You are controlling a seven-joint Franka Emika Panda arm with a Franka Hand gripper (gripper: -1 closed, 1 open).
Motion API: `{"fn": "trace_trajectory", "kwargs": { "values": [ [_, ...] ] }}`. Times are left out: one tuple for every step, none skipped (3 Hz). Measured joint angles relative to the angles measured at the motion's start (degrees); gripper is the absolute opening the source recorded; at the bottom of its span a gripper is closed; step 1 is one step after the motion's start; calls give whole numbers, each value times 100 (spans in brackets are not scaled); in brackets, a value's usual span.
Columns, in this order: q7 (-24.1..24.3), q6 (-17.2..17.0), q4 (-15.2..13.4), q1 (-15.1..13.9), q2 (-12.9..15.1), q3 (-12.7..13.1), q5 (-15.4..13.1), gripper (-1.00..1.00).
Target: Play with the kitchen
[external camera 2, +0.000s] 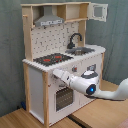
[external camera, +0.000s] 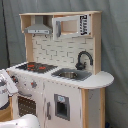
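A toy kitchen [external camera: 60, 75] of white panels and pale wood is seen in both exterior views, standing on a wooden floor [external camera 2: 30, 120] before a grey curtain [external camera 2: 10, 50]. In the second exterior view it fills the middle of the picture [external camera 2: 62, 55].

On its counter, a black hob [external camera 2: 52, 58] with red rings is set, and at about three o'clock from it in the second exterior view a sink [external camera 2: 82, 50] is sunk into the top. A black faucet [external camera 2: 74, 40] rises behind the sink, at roughly twelve o'clock from the basin. A grey hood [external camera 2: 50, 20] is mounted above the hob, and a small microwave [external camera 2: 98, 11] is fitted at the upper corner, at two o'clock from the hood. The oven door [external camera 2: 63, 97] is seen below the hob.

The white arm [external camera 2: 92, 86] is reached in from about four o'clock in the second exterior view. Its gripper [external camera 2: 56, 75] is held against the front panel just under the hob, above the oven door. Whether the claw is open or closed cannot be told.

In the first exterior view the arm [external camera: 6, 85] is seen only partly, at nine o'clock.
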Motion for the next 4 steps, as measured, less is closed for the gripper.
{"fn": "trace_trajectory", "kwargs": {
  "values": [
    [726, 1, -2, 1, 0, 2, 2, -100],
    [1374, 1, -3, 1, 0, 4, 2, -100],
    [2029, 1, -3, 1, 0, 6, 2, -100],
    [2636, 1, -5, 3, 0, 8, 2, -100]
  ]
}}
